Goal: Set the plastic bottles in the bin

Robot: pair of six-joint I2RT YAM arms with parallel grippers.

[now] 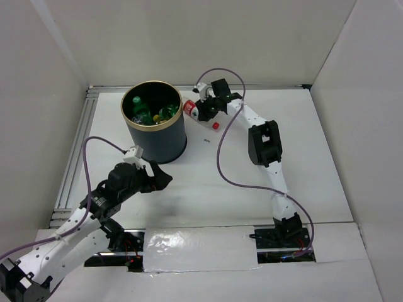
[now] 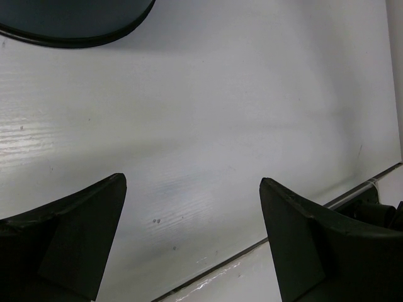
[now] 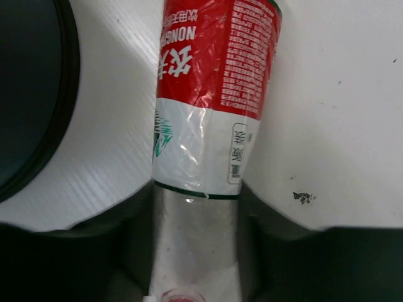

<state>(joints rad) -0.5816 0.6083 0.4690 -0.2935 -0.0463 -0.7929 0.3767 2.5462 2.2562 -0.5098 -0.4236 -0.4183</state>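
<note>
Bottle clearing probably nearing completion.
Several bottles (image 1: 150, 112) are lying in the bin (image 1: 154, 143); right jaws are pinching a red-labelled bottle (image 3: 214, 94) beside it; left jaws are hanging spread.

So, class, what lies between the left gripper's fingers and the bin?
Only bare white table; the left wrist view shows nothing between the open left gripper and the bin.

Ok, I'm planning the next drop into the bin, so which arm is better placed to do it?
Right. The right gripper is closed around the red-labelled bottle just beside the bin rim. The left gripper is open and empty over bare table near the bin's base.
</note>
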